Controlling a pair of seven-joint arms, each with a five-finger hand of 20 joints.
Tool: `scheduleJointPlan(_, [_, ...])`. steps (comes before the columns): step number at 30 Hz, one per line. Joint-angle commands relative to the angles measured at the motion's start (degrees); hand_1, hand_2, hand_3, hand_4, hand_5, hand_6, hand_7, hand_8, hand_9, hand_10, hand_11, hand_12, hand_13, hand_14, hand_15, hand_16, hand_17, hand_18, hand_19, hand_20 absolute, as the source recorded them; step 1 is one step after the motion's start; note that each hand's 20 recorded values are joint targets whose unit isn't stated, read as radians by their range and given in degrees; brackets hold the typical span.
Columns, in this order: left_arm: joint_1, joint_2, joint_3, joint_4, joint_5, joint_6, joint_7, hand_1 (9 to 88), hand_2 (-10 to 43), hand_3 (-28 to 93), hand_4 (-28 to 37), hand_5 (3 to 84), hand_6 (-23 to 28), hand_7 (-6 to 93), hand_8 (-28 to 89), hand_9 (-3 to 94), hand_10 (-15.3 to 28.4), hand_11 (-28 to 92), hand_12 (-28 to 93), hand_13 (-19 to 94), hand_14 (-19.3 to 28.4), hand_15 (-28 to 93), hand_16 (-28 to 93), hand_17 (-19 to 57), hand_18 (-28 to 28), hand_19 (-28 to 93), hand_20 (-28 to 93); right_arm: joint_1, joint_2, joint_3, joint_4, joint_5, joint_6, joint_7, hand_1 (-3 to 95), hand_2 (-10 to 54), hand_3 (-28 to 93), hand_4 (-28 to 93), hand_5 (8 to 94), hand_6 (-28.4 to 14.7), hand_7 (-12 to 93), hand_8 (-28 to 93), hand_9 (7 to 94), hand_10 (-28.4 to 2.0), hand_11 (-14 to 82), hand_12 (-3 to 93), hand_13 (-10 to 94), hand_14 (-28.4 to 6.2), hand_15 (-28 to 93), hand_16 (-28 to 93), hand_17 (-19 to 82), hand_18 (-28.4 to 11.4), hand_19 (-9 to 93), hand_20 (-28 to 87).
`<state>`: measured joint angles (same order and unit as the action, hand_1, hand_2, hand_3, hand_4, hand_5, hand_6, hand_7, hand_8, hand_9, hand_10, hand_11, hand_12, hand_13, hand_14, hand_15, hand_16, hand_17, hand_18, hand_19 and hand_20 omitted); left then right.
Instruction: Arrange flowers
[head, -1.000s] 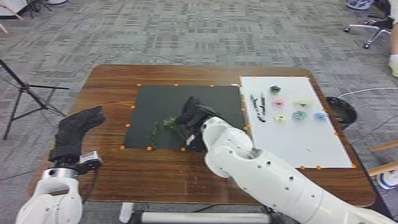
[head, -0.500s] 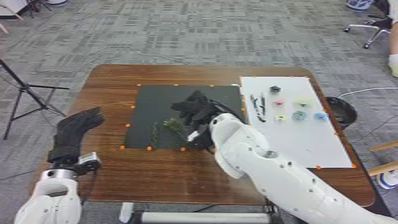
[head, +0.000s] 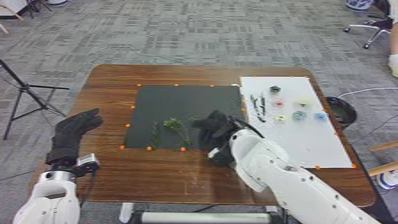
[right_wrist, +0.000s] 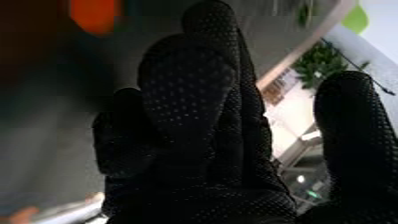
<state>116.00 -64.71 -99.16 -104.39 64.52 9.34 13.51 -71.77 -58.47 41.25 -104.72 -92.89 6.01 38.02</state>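
- Right hand (head: 216, 127): found at the four o'clock part of the black mat (head: 187, 97); fingers extended, thumb held apart, nothing seen pinched.
- Left hand (head: 78, 122): found at the nine o'clock side of the table (head: 142, 172); fingers loosely straight, nothing held.
- Leafy sprig (head: 172, 122): laid on the mat, at nine o'clock from the right hand; a thin green stem (head: 155, 135) is noted beside it, further toward nine o'clock.
- Blooms (head: 299, 115) and dark stems (head: 262, 106): laid on the white sheet (head: 311, 150), roughly two o'clock from the same hand.
- Assessment: greenery appears to be placed first, blooms afterwards; the arrangement is judged to be at an early stage.
- Recommendation: the hand should be lifted before being turned toward two o'clock, so that the sprig is not brushed. The next piece should be pinched lightly, by its stem, and released only once it is resting flat.
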Motion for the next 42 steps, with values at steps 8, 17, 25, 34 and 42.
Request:
scheduleJointPlan(8, [0.2, -0.44, 0.2, -0.22, 0.28, -0.64, -0.69, 24.1, 4.6, 67, -28.3, 53.2, 3.2, 14.2, -7, 52.8, 15.0, 22, 13, 43, 19.4, 24, 2, 8.5, 13.7, 16, 22, -0.1, -2.6, -3.0, -0.7, 1.2, -3.4, 0.6, 27.6, 6.2, 52, -6, 73.5, -6.1, 23, -7, 86.1, -16.3, 16.4, 19.2, 93, -6.0, 43, 37, 63, -13.1, 93, 41])
scheduleJointPlan(17, [0.0, -0.39, 0.2, -0.08, 0.38, -0.98, -1.07, 24.2, 4.6, 67, -28.3, 53.2, 3.2, 14.4, -7, 52.8, 15.1, 22, 13, 43, 19.3, 24, 2, 8.6, 13.7, 16, 22, -0.5, -3.4, -3.4, -0.6, 1.0, -3.8, 0.5, 27.2, 6.4, 52, -5, 73.6, -6.1, 23, -6, 86.1, -16.4, 16.6, 19.5, 93, -6.0, 43, 37, 63, -13.1, 93, 41])
scheduleJointPlan(25, [-0.1, -0.29, 0.48, -0.09, 0.58, -0.93, -1.18, 24.1, 4.6, 67, -28.3, 53.2, 3.3, 14.3, -7, 52.8, 15.0, 22, 13, 43, 19.3, 24, 2, 8.5, 13.6, 16, 22, 1.5, -0.5, 0.6, -1.1, -0.4, -4.4, -0.2, 26.9, 5.9, 53, -5, 73.7, -5.8, 24, -6, 86.3, -16.1, 17.5, 20.0, 93, -6.1, 43, 37, 63, -13.1, 93, 41])
scheduleJointPlan(34, [0.0, -0.46, 0.5, -0.25, 0.32, -0.4, -0.52, 24.1, 4.5, 68, -28.3, 53.2, 3.3, 14.2, -7, 52.8, 15.1, 22, 13, 43, 19.3, 24, 2, 8.6, 13.6, 16, 22, 8.4, 3.4, 3.4, 1.9, -17.3, -2.5, -5.1, 33.6, -4.8, 59, -6, 67.0, -4.8, 26, -7, 79.1, -16.2, 18.9, 22.2, 86, -7.3, 46, 37, 55, -16.6, 92, 43])
scheduleJointPlan(42, [1.4, -0.92, -0.21, -0.94, -0.11, 0.45, -0.39, 24.1, 4.7, 67, -28.3, 53.2, 3.2, 14.1, -7, 52.8, 15.1, 22, 13, 43, 19.3, 24, 2, 8.6, 13.6, 16, 22, 9.1, 6.9, 5.9, 5.0, -25.2, -9.5, -5.5, 33.1, -9.1, 62, -7, 59.4, -3.8, 17, -5, 65.7, -18.2, 13.2, 21.7, 81, -8.6, 49, 35, 52, -18.0, 91, 45])
